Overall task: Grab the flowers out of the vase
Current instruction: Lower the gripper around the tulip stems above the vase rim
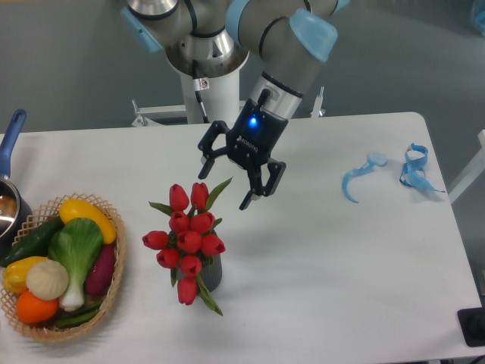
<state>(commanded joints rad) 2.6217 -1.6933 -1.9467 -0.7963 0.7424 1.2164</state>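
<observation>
Flowers (188,231) stood in the vase (211,274) near the table's (341,265) front edge, just below-left of the spread, empty gripper (225,184), stems running upright

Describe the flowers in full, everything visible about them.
The flowers are a tight bunch of about nine red tulip buds, all closed, with green stems and long pointed leaves sticking out at the top right, left and bottom. They look artificial and glossy. They stand in the vase, whose dark grey ribbed side shows below the buds. The gripper hangs open beside the top leaf; contact cannot be told.
</observation>
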